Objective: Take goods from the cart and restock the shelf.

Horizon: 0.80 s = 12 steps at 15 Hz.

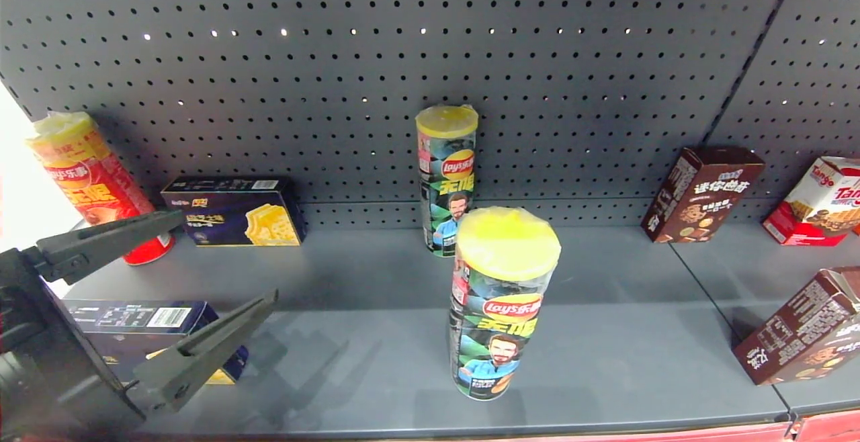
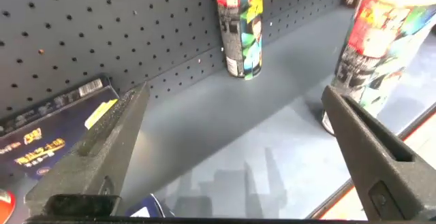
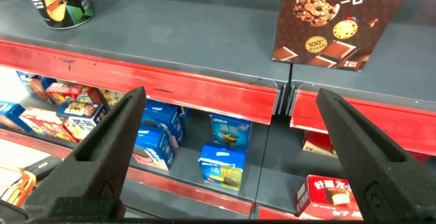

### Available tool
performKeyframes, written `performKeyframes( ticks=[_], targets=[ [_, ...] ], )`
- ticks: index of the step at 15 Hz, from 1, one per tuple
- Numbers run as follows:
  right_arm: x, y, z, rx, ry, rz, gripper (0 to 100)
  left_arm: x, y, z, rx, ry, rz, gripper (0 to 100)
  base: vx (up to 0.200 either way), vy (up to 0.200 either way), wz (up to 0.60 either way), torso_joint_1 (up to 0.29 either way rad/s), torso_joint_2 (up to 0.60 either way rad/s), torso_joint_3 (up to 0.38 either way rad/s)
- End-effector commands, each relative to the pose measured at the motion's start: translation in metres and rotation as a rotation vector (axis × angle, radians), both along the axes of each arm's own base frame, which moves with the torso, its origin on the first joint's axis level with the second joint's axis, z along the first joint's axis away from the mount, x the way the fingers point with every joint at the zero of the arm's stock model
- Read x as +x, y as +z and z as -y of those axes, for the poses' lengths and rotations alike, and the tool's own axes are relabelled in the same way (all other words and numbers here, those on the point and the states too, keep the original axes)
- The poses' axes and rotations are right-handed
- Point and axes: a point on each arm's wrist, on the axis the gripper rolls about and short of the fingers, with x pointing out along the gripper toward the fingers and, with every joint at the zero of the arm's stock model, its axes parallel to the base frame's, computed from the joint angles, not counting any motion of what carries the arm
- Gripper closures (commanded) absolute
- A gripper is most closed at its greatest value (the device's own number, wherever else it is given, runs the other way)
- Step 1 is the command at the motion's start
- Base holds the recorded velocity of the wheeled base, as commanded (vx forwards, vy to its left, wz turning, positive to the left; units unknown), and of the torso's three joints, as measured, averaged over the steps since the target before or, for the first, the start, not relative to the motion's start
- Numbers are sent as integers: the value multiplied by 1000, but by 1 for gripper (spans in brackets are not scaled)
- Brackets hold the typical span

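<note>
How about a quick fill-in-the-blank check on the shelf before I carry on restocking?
1. The front chip can and the rear chip can both have ____ lids.
2. The left gripper has its jaws ____ and holds nothing.
3. The leftmost can on the shelf, beside the navy box, is mainly ____ in colour.
Missing words: yellow; open; red.
</note>
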Motion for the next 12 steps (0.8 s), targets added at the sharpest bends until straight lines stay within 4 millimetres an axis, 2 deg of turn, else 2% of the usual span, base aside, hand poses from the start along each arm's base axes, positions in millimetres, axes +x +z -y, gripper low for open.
performKeyframes(
  ticks=[1,4,6,7,8,11,12],
  targets=[
    [0,0,0,-1,0,-1,0,4,-3,7,15,-21,-23,0,0,0,0,0,0,0],
    [0,0,0,-1,0,-1,0,36,-12,24,74,19,-104,0,0,0,0,0,0,0],
    [0,0,0,-1,0,-1,0,72,-16,34,105,91,-151,0,0,0,0,0,0,0],
    [0,0,0,-1,0,-1,0,98,-14,48,106,103,-154,0,0,0,0,0,0,0],
    [0,0,0,-1,0,-1,0,116,-12,58,108,117,-155,0,0,0,0,0,0,0],
    [0,0,0,-1,0,-1,0,156,-21,70,129,161,-191,0,0,0,0,0,0,0],
    [0,0,0,-1,0,-1,0,161,-26,76,136,154,-197,0,0,0,0,0,0,0]
  ],
)
